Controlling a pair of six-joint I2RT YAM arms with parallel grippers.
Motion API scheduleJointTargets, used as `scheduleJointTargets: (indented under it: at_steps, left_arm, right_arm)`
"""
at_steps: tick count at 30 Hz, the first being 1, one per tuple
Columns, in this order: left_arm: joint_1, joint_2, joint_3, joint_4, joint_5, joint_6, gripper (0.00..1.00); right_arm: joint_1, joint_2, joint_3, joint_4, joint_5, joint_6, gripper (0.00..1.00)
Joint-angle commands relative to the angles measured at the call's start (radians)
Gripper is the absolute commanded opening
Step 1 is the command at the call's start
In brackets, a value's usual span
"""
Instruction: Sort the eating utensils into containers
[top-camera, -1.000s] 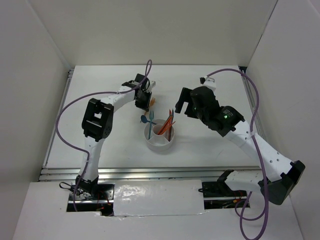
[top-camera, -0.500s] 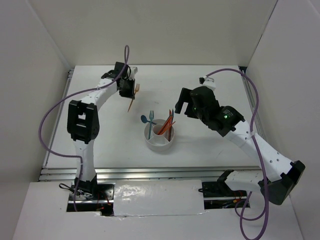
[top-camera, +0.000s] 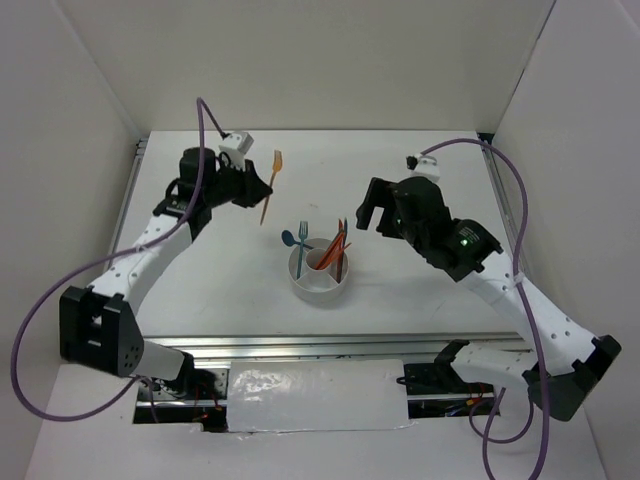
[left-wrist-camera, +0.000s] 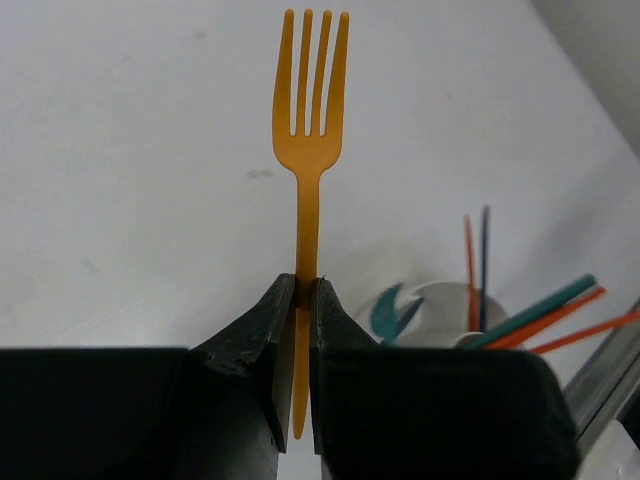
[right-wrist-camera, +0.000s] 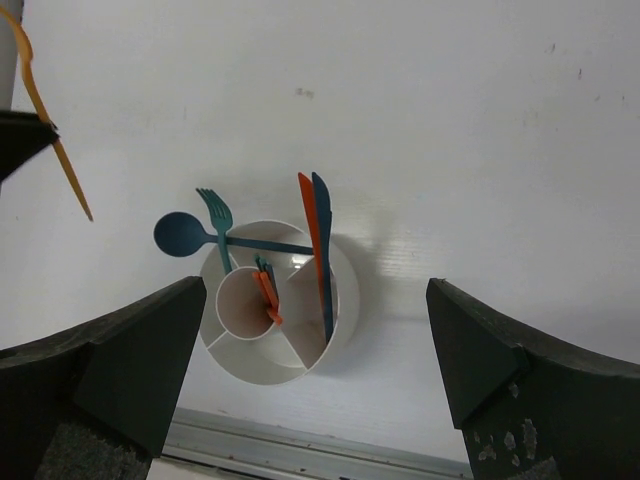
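A: Up at 10 o'clock from the holder (top-camera: 320, 292), what's w/ the left gripper (top-camera: 257, 186)?

B: Jaws nearly closed, pinching the orange fork (left-wrist-camera: 309, 150) near its middle. Tines point away from the wrist, and a long bit of handle pokes back past the fingers. Fork's well apart from the holder, not over it yet.

A: And the right gripper (top-camera: 372, 208)?

B: Approx 2 o'clock of the holder, jaws spread wide, nothing btw them. Its cam looks straight down on the holder.

A: What's in already?

B: First the blue spoon (right-wrist-camera: 181, 236), lying across the top w/ its bowl sticking out at 9 o'clock in the right wrist view. Next the teal fork (right-wrist-camera: 214, 211), tines out at 10. Then an orange and dark teal pair (right-wrist-camera: 316, 230) leaning out at 12. Chopsticks or knives, can't tell. More orange/teal ends sit in the round centre compt.

A: So how far along?

B: Mostly done, I'd say. No loose utensil shows on the table (top-camera: 430, 290) in the top view, so the orange fork looks like the last one.

A: Where should it go?

B: Prob. w/ the teal fork, 10 o'clock side. It needs carrying over, tipping handle-down & releasing. Whether each compt holds one kind only, can't tell.
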Motion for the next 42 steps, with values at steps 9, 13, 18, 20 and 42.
scheduleJointTargets:
  at_steps: [9, 13, 18, 20, 42]
  left_arm:
    - [-0.151, -0.268, -0.518, 0.759, 0.033, -0.233, 0.00]
    - [-0.205, -0.283, -0.554, 0.825, 0.017, -0.238, 0.00]
    - [-0.263, -0.273, -0.577, 0.845, -0.023, -0.233, 0.00]
    - [-0.272, -0.265, -0.595, 0.854, -0.051, -0.225, 0.00]
    - [-0.296, -0.102, -0.683, 0.908, -0.089, -0.239, 0.24]
  right_arm:
    - [-0.012, -0.163, -0.121, 0.049, -0.029, -0.039, 1.00]
    - [-0.010, -0.207, -0.132, 0.028, -0.019, -0.024, 1.00]
    - [-0.009, -0.226, -0.138, 0.017, -0.012, -0.002, 1.00]
    - [-0.010, -0.230, -0.135, 0.011, -0.012, 0.000, 1.00]
    - [-0.009, -0.230, -0.135, 0.000, 0.006, -0.013, 1.00]
